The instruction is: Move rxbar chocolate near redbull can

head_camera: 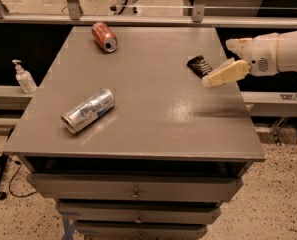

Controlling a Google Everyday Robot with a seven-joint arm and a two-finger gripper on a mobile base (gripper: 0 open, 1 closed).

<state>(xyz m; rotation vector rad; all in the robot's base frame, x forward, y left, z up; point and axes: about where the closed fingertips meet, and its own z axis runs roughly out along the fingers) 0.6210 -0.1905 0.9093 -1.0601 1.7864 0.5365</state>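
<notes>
The rxbar chocolate [198, 65], a small black wrapper, lies on the right side of the grey table [153, 119]. The redbull can [88, 110], silver with blue patches, lies on its side at the front left, far from the bar. My gripper [217, 62] comes in from the right edge, open and holding nothing. Its lower cream finger [226, 74] lies across the bar's right end and hides part of it. The upper finger [239, 44] is above and to the right of the bar.
A red-orange soda can [104, 36] lies on its side at the table's back left. A white pump bottle [23, 77] stands on a ledge left of the table. Drawers [134, 190] are below the tabletop. A railing runs behind the table.
</notes>
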